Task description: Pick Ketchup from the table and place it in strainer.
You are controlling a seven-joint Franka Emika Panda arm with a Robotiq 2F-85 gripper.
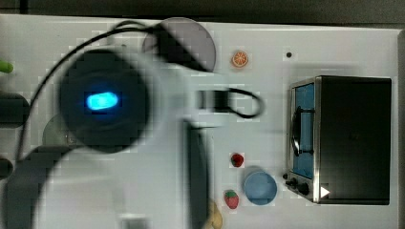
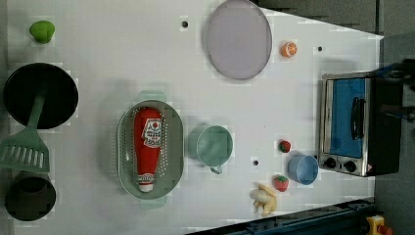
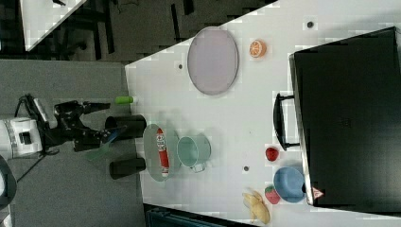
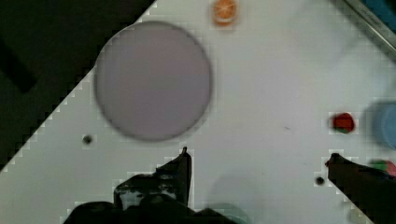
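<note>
A white bench (image 2: 122, 58) seen from above, with the pale green oval strainer (image 2: 126, 152) as the landmark near one end. The ketchup bottle (image 2: 148, 147) lies on its side inside the strainer, red body along the basket's length, its whitish cap toward one narrow end. It rests on the perforated bottom with nothing holding it.

Just beside the strainer stands a round green cup (image 2: 214, 145). On the strainer's other side lie a green spatula (image 2: 27, 147) over a black pan (image 2: 41, 95), and a small dark pot (image 2: 30, 198). Beyond the pan sits a small green fruit-like toy (image 2: 42, 31).

Farther from the strainer, past the cup, are two strawberries (image 2: 281, 182), a banana (image 2: 264, 198) and a blue bowl (image 2: 302, 169). A large grey round plate (image 2: 238, 39) and an orange slice (image 2: 288, 49) lie well apart from the strainer. Farthest of all is a toaster oven (image 2: 350, 122) with a blue door.

The robot's gripper (image 4: 257, 158) hangs high above the bench, well clear of the strainer, its fingers (image 4: 182, 170) spread wide and holding nothing. In the right view the gripper (image 3: 90, 125) is off the bench's edge, on the strainer's side.

By the look of it, the placing is done: the bottle is in the basket and released. What is left is probably only for the arm to pull away and come to rest, without brushing the strainer or cup.
</note>
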